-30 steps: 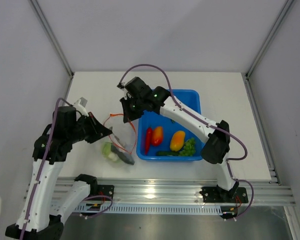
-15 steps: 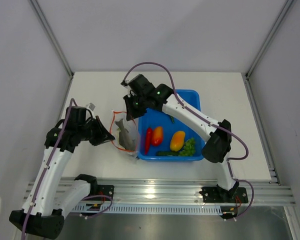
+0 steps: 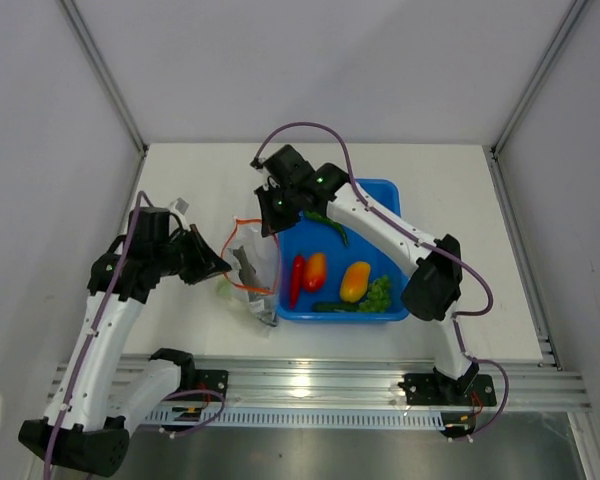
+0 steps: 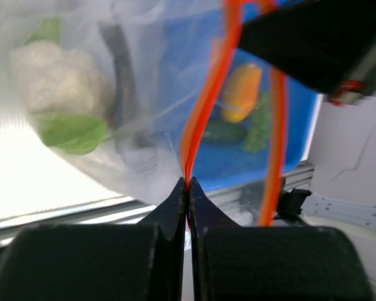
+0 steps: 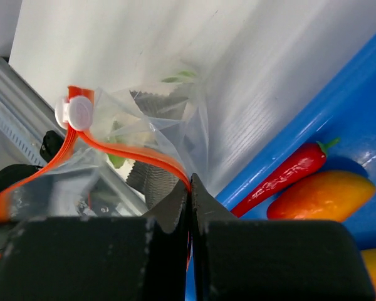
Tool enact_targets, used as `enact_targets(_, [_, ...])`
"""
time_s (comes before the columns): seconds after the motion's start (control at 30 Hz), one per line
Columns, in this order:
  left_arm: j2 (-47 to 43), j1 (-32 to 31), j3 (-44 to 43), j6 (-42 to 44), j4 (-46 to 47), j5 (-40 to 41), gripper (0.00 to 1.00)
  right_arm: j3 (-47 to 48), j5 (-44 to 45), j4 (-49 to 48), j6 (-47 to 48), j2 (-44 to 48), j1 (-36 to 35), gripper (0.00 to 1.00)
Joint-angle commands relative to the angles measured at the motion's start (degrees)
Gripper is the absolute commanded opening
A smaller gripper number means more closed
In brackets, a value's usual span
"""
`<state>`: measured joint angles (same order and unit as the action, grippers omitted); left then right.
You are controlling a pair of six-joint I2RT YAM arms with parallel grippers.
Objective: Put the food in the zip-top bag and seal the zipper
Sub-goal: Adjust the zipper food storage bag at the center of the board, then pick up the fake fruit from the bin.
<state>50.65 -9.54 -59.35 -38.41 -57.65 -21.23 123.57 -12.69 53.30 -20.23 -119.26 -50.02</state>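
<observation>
The zip-top bag (image 3: 250, 272) sits left of centre in the top view, its clear body sagging against the left wall of the blue tub (image 3: 380, 184). The zipper (image 4: 200, 119), a thin red-orange strip, loops open around the mouth. Through the plastic show a white cauliflower (image 4: 56, 75) with green leaves and a grey fish (image 5: 153, 182).

The left gripper (image 4: 188, 185) has its fingers pressed together on one run of the strip. The right gripper (image 5: 189, 182) pinches the strip at another spot, above the tub's upper-left corner. The slider tab (image 5: 75, 113) rides at the far left of the right wrist view.

Lying in the tub are a red chili (image 3: 297, 280), two orange-yellow fruits (image 3: 315, 270) (image 3: 354, 281), green grapes (image 3: 379, 293), a dark cucumber (image 3: 335, 306) and a long green vegetable (image 3: 327, 226). So the filling looks partly done and the sealing not begun.

The step seems to be holding the mouth open for loading. With both grippers occupied, one must let go to fetch food. The left pinch should probably stay and keep the lip raised and turned towards the tub. The right one would release gently, since the floppy film may fold shut or spill the fish. The chili lies nearest the bag, a sensible first pick. Pulling the two pinches apart too hard could tear the film or slip off the strip.
</observation>
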Motion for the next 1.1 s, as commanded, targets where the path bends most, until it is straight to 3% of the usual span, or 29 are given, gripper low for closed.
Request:
enact_targets(0.0, [-1.4, 0.4, -6.7, 0.6, 0.4, 1.6, 0.01, 1.5, 0.6, -1.3, 1.9, 2.1, -0.3, 0.00])
enact_targets(0.1, [-0.2, 0.4, -4.6, -0.1, 3.4, -1.2, 0.01, 3.2, 1.0, 0.1, 1.9, 1.8, 0.8, 0.04])
enact_targets(0.2, [-0.2, 0.5, -1.5, -1.5, 5.3, -4.2, 0.00, 5.1, 2.7, 2.6, 3.5, 0.8, 1.6, 0.24])
enact_targets(0.3, [0.1, 0.4, -1.2, -1.2, 5.3, -4.2, 0.01, 5.7, 5.1, 3.7, 4.8, 2.6, 2.1, 0.53])
enact_targets(0.43, [0.4, 0.4, -0.8, -1.1, 5.4, -4.6, 0.01, 5.7, 7.5, 3.4, 4.9, 7.6, 3.6, 0.71])
enact_targets(0.63, [0.1, 0.4, -0.4, -1.0, 5.4, -5.0, 0.01, 2.9, 12.7, 5.6, 3.4, 15.1, 9.0, 0.81])
enact_targets(0.8, [-0.3, 0.4, 0.0, -1.4, 5.8, -5.3, 0.01, -10.0, 14.5, 4.9, 0.9, 19.5, 15.7, 0.81])
enact_targets(1.07, [-0.4, 0.4, -0.3, -2.4, 6.8, -6.2, 0.00, -20.2, 3.5, 3.8, -1.1, 14.8, 17.7, 0.79])
